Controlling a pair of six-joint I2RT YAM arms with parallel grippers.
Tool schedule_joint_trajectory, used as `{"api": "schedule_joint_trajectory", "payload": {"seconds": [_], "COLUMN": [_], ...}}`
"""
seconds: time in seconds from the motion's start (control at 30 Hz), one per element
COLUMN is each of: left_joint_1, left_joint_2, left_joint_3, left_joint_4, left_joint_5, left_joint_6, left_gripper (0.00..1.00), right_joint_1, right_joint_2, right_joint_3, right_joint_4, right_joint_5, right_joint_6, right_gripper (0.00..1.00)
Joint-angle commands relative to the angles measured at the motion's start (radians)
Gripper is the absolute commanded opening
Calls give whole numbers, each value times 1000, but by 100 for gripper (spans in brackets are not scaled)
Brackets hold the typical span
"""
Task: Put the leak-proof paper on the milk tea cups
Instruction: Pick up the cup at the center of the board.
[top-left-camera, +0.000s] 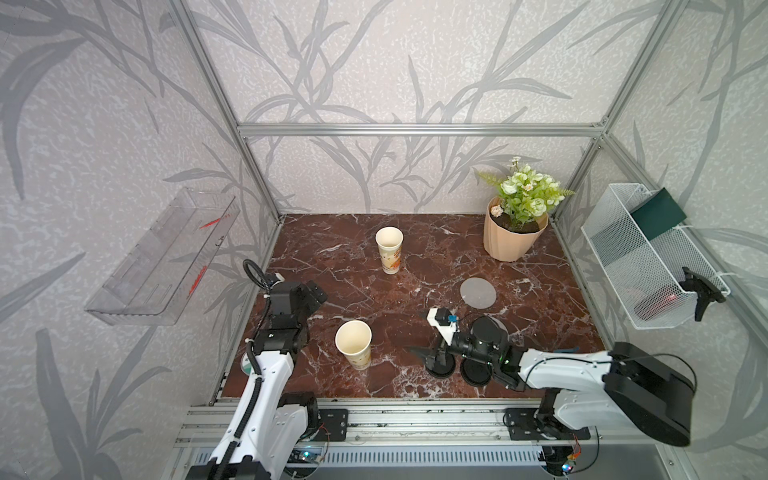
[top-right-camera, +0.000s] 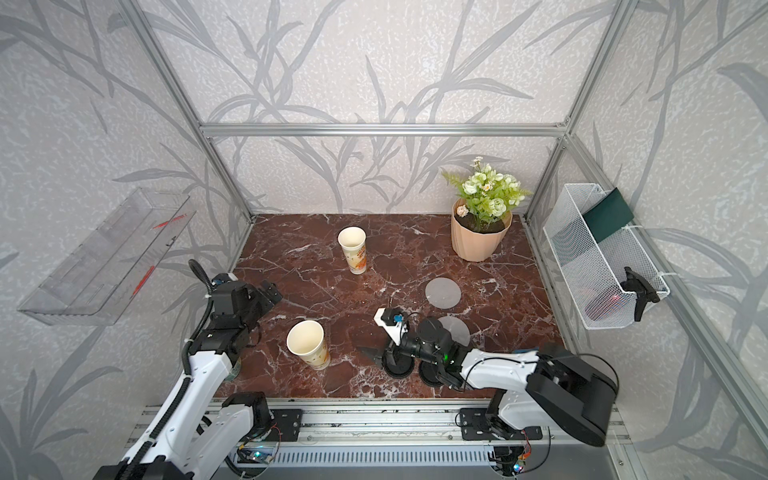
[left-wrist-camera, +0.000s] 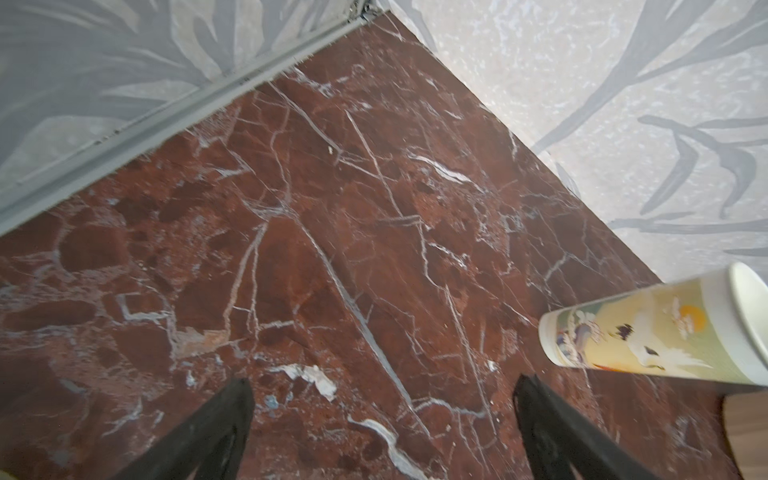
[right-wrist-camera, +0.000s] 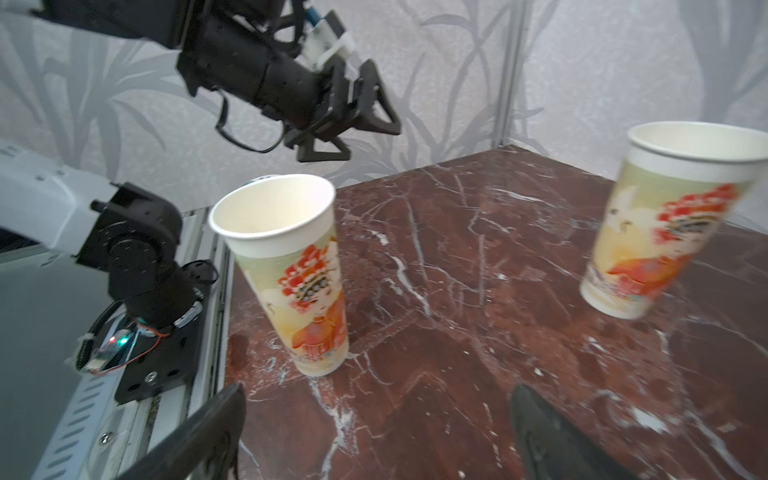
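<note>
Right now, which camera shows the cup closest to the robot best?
The right wrist view: the near cup stands upright in full, with its open mouth and printed side clear. Both top views look down on the cup, showing mostly the mouth. The left wrist view does not show it.

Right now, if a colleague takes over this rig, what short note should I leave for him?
Left claw: open, empty, over bare brown marble table.
Right claw: open, empty, low beside two black round plastic lids.
Tall cream printed paper cups: near cup and far cup, upright, uncovered.
Thin grey translucent round papers: one lies free on the table, the second partly under the right arm.
Done: nothing yet. Left: one paper on each cup.
</note>
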Motion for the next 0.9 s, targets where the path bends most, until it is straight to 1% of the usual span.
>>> {"api": "schedule_joint_trajectory", "payload": {"seconds": [0.0,0.03,0.17,0.27,0.37,0.5,0.67,0.73,0.87], "left_joint_1": [5,5,5,5,5,6,5,4,4], "left_joint_2": [-36,-39,-38,-37,-44,-63,-62,-66,-73], "left_joint_3": [26,23,17,12,5,-8,1,-5,-13], "left_joint_4": [-28,-24,-13,-5,-6,-2,-15,-1,10], "left_joint_5": [98,115,184,236,250,247,290,333,361], "left_joint_6": [-36,-34,-25,-23,-16,-10,-8,10,-2], "left_gripper": [99,99,99,99,99,99,99,99,99], "right_joint_1": [93,118,198,216,221,223,227,228,228], "right_joint_2": [146,201,361,426,478,532,575,589,622], "right_joint_3": [-5,7,112,167,215,278,323,336,370], "right_joint_4": [340,391,401,401,401,401,401,401,401], "right_joint_5": [3,15,89,145,176,157,148,143,134], "right_joint_6": [-62,-70,-99,-93,-71,-45,-31,-26,-8], "right_gripper": [99,99,99,99,99,99,99,99,99]}}
